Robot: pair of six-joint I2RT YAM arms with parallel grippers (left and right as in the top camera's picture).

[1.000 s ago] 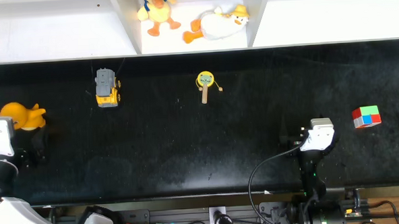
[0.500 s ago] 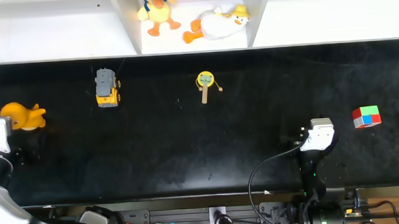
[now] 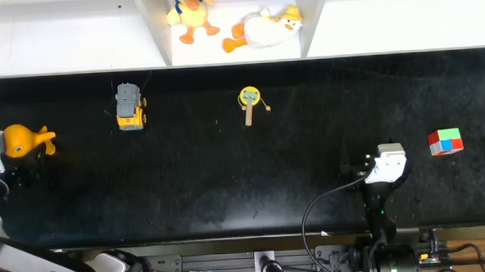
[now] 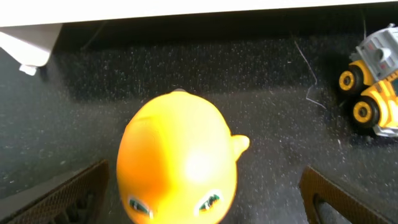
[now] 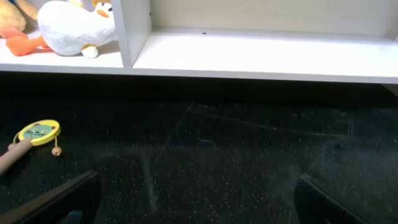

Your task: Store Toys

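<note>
Left gripper (image 4: 204,173): jaws spread wide, holding nothing. The orange duck (image 4: 177,160) sits between the fingers (image 4: 68,196) on the black table (image 3: 228,186). There's a gap on both sides, narrower on one side than the other, and I see no contact.

From the top view, the orange duck (image 3: 25,140) is at the far left edge of the table, with the left arm's wrist just beside it at the picture's edge. Truck (image 3: 130,106) stands to the duck's right, well apart, nearer the shelf (image 3: 74,37). It also shows in the left wrist view (image 4: 373,87), past the duck.

Right gripper (image 5: 199,186): jaws wide open, empty, bare table between them. It sits low on the right side of the table, close to its own base.

Rattle (image 3: 249,104) lies mid-table near the shelf edge, handle pointing toward the arms. Cube (image 3: 445,142) is at the far right, beyond the right gripper and apart from it.

Shelf middle compartment: yellow plush (image 3: 190,11) on the left and white plush (image 3: 262,28) on the right, lying on its side. The compartment in front of the right wrist camera has nothing in it.
</note>
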